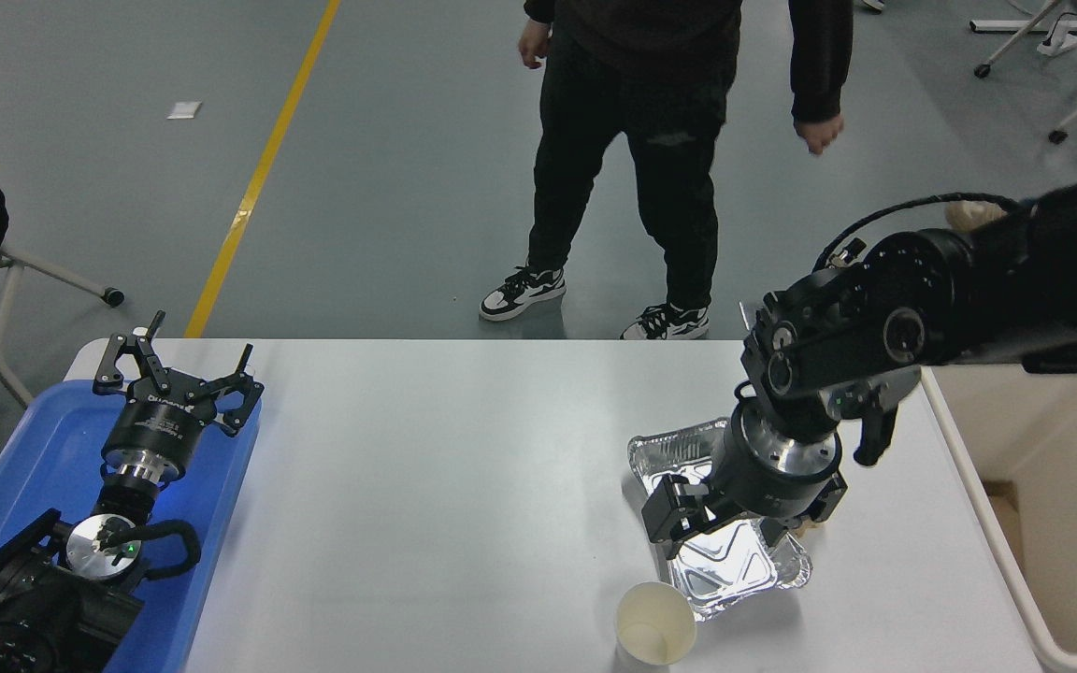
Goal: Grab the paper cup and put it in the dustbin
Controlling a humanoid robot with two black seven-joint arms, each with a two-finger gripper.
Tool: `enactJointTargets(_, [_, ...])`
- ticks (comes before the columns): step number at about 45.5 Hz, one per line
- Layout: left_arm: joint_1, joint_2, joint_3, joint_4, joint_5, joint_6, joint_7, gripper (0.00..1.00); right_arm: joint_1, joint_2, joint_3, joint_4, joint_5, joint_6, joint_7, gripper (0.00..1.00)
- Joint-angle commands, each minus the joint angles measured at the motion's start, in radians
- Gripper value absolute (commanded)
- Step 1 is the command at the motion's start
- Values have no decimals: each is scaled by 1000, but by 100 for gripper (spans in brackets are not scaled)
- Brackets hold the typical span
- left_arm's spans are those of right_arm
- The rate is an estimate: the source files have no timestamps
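- One paper cup (655, 636), upright, at the bench's 6 o'clock edge.
- One silver foil tray (679, 447), touching the cup at its 1 o'clock.
- One beige dustbin (1043, 598), at 3 o'clock.
- One blue tray (24, 449), at 9 o'clock.
- Two black end effectors: left (174, 369), right (721, 537).
- One white bench (445, 486).
- One person (651, 140) standing, at 12 o'clock.

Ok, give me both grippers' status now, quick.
Left gripper: open, holding nothing, parked over the blue tray.
Right gripper: open, holding nothing, above the foil tray.
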Motion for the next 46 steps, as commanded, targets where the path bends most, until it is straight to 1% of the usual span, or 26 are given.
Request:
enactJointTargets(1, [0, 1, 0, 0, 0, 0, 0, 99, -127, -25, 23, 1, -10, -96, 1, 100])
enactJointTargets(9, [0, 1, 0, 0, 0, 0, 0, 99, -202, -25, 28, -10, -11, -169, 1, 100])
enactJointTargets(16, [0, 1, 0, 0, 0, 0, 0, 99, -268, -25, 26, -27, -49, -223, 0, 100])
enactJointTargets(32, [0, 1, 2, -2, 2, 0, 0, 99, -380, -16, 28, -102, -80, -277, 0, 100])
enactJointTargets(35, [0, 1, 2, -2, 2, 0, 0, 99, -384, -15, 28, -102, -80, -284, 0, 97])
enactJointTargets(36, [0, 1, 2, -2, 2, 0, 0, 99, -384, -15, 28, -104, -80, -286, 0, 96])
enactJointTargets(39, [0, 1, 2, -2, 2, 0, 0, 99, -384, -16, 28, -102, -80, -286, 0, 85])
enactJointTargets(40, [0, 1, 2, -2, 2, 0, 2, 99, -384, -16, 28, -102, -79, -286, 0, 79])
enactJointTargets(43, [-2, 1, 3, -2, 2, 0, 0, 99, -384, -16, 28, -99, -79, -286, 1, 56])
enactJointTargets(44, [0, 1, 3, -2, 2, 0, 2, 99, -384, -16, 28, -98, -79, -286, 1, 51])
enactJointTargets(46, [-2, 1, 3, -2, 2, 0, 2, 99, -383, -15, 28, -96, -79, -286, 0, 47])
